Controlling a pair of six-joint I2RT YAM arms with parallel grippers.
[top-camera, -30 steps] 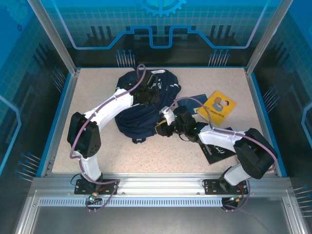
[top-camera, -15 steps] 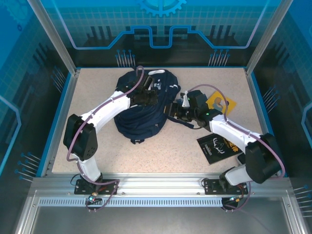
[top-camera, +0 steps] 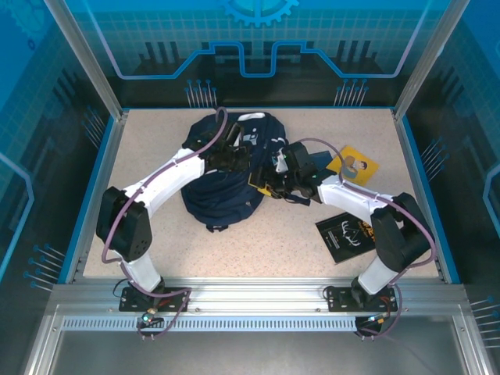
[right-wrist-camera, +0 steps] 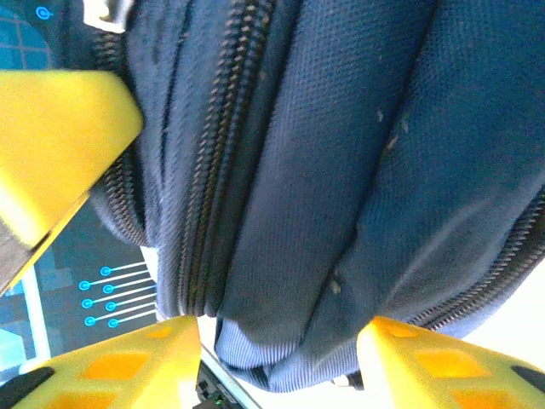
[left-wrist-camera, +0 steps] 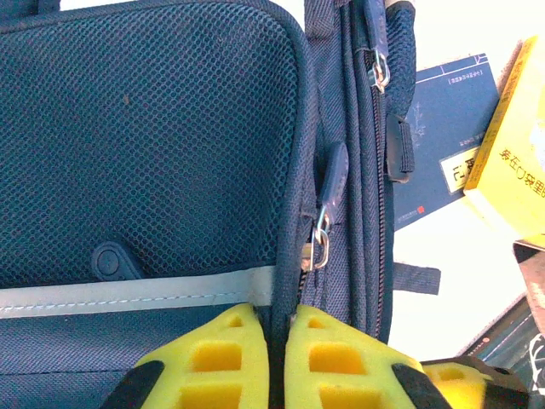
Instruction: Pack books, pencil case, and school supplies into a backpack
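Where the large navy-blue fabric backpack (top-camera: 225,197) lies at the upper middle of the top view, the left gripper (top-camera: 237,158) rests on it. The right gripper (top-camera: 264,181) is at its right edge, and a thin yellow book (top-camera: 358,164) and a thin black book (top-camera: 349,234) lie further right. In the left wrist view, yellow fingers (left-wrist-camera: 213,349) pinch the backpack's zipper seam tightly at bottom centre, with a thin dark blue book (left-wrist-camera: 443,128) at upper right. In the right wrist view, that gripper's yellow fingers (right-wrist-camera: 119,362) stand apart astride a fold of fabric.

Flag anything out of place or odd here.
Nothing is spilled or broken. The navy-blue fabric backpack lies bunched and lopsided, and the thin yellow book and the black book with white emblem sit loose at skewed angles beside it.
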